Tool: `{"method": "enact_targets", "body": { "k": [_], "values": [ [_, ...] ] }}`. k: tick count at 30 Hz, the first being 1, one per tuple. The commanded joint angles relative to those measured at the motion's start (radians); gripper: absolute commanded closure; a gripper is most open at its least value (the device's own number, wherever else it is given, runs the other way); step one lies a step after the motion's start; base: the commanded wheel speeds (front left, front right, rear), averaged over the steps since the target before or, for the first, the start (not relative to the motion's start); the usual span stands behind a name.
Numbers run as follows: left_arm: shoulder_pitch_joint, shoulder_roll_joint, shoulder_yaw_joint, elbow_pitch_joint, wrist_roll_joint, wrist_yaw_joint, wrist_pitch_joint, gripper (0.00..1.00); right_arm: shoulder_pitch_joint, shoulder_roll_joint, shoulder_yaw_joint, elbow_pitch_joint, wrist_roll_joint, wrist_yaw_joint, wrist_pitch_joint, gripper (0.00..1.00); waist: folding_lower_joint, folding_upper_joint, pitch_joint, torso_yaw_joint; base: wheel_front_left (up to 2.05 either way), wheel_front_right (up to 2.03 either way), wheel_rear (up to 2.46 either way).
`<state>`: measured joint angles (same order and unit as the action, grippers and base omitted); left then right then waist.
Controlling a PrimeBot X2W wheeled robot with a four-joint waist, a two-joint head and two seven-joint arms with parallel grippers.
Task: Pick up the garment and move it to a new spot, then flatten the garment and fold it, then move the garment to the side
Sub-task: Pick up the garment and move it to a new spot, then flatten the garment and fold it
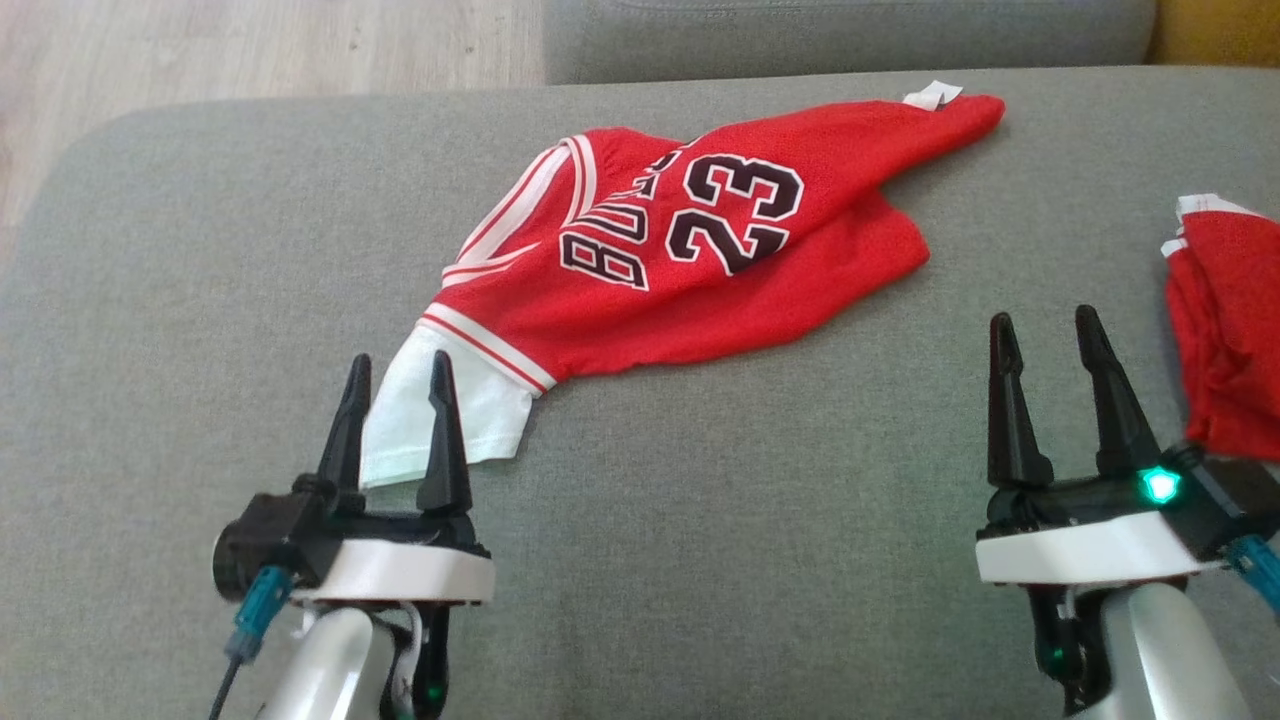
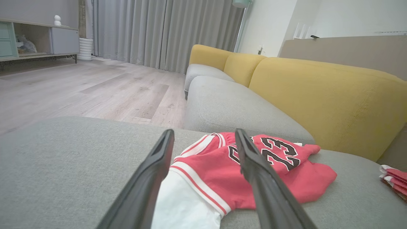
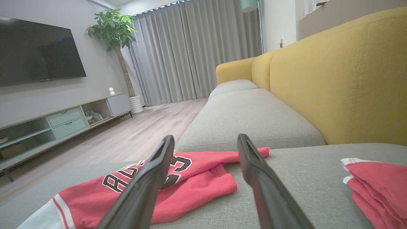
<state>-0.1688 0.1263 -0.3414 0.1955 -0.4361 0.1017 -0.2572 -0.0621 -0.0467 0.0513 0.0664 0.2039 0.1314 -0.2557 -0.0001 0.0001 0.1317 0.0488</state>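
The left gripper (image 1: 399, 368) stands open at the lower left, holding nothing. In the head view its two dark fingers frame the white sleeve (image 1: 450, 415) of the jersey (image 1: 700, 270). The red jersey, numbered 23, lies crumpled and slantwise on the grey cushion (image 1: 700, 560), running from that sleeve up toward the far right. The right gripper (image 1: 1044, 322) hovers open and empty over bare cushion, apart from the jersey. Just beside it, at the right edge, lies another red cloth (image 1: 1225, 330), folded in layers.
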Motion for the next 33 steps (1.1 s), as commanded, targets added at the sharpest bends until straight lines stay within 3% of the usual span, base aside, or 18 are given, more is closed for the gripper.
{"method": "enact_targets", "body": {
  "k": [1, 8, 25, 33],
  "values": [
    [-0.031, -0.003, 0.049, -0.041, 0.022, -0.011, -0.004, 0.00, -0.015, -0.004, 0.022, -0.031, -0.001, -0.001, -0.006, 0.00, 0.0001, -0.0001, 0.010, 0.003, 0.00, 0.00, 0.00],
    [-0.072, -0.030, 0.075, -0.031, 0.073, -0.062, -0.004, 0.00, -0.101, -0.004, 0.020, 0.025, -0.032, -0.001, -0.006, 0.00, 0.0001, -0.0001, 0.083, 0.027, 0.00, 0.00, 0.00],
    [-0.139, -0.072, 0.107, 0.010, 0.109, -0.117, -0.005, 0.00, -0.503, -0.004, -0.215, 0.602, -0.131, -0.001, 0.177, 0.00, 0.0001, -0.0001, 0.178, 0.124, 0.00, 0.00, 0.00],
    [-0.152, -0.075, 0.109, 0.015, 0.109, -0.118, -0.005, 0.00, -0.599, -0.004, -0.189, 0.766, -0.154, -0.001, 0.178, 0.00, 0.0001, -0.0001, 0.189, 0.136, 0.00, 0.00, 0.00]
  ]
}}
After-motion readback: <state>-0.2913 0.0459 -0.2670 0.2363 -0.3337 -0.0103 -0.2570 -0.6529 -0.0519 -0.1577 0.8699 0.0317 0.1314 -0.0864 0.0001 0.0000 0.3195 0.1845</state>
